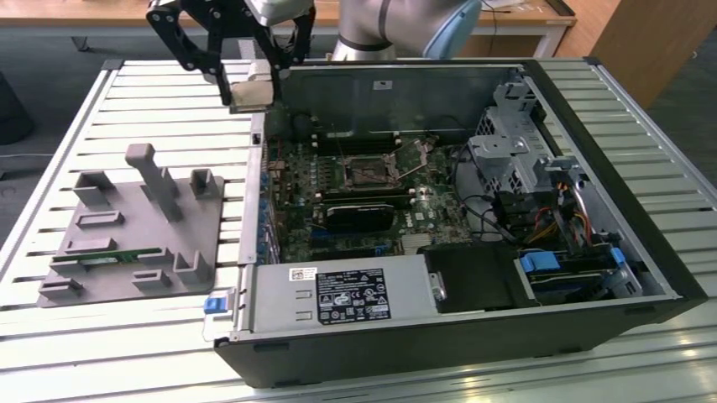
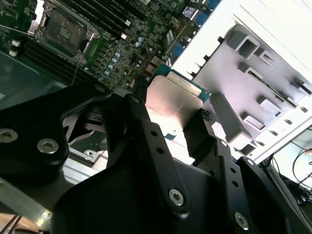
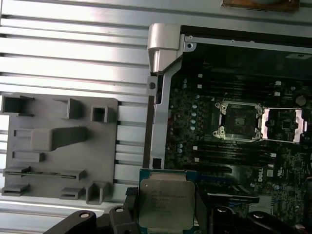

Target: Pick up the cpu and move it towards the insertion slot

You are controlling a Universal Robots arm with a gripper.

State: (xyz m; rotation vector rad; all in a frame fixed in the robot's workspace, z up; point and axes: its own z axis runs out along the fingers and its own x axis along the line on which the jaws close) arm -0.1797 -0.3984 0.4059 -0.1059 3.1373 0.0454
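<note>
Jaws of the gripper (image 3: 168,214) clench the cpu (image 3: 166,202) by its edges, aloft over the computer case's (image 1: 627,210) far-left corner. Keeping the chip level seems wise while nearing the insertion slot (image 3: 239,121), well apart.

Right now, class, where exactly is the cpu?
The cpu is held in the gripper, raised above the case's edge at the exterior view's upper left, between the grey tray and the insertion slot.

Brushed silver metal cpu (image 3: 165,204), matt grey plastic tray (image 3: 58,146).
</note>
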